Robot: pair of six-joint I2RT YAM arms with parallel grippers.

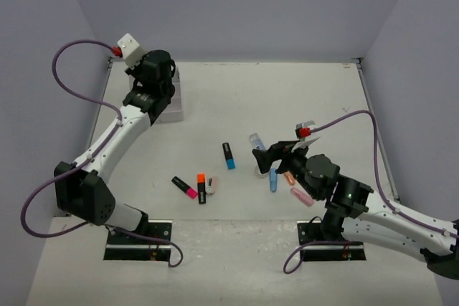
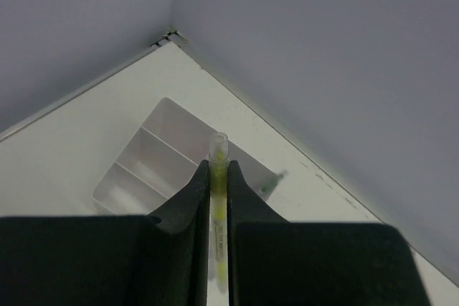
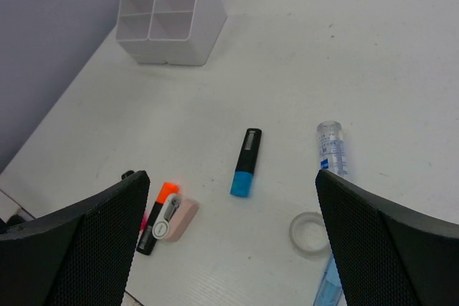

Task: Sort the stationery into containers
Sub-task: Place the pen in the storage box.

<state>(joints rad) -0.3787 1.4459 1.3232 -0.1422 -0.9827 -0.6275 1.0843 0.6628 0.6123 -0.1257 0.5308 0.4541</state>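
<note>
Stationery [image 1: 201, 187]: mostly loose mid-bench [image 1: 287, 98], well apart from tray [image 2: 136, 170] | left gripper [image 2: 218, 170] clamps yellow pen [image 2: 217, 150] above tray, far-left corner | step: binning pen | next: lower over a cell, release | right gripper [image 3: 231, 198] wide, empty, over clear tube [image 3: 244, 163]

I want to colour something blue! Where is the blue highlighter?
In the top view the blue highlighter lies near the middle of the table, between the orange highlighter at lower left and the clear tube at right.
</note>
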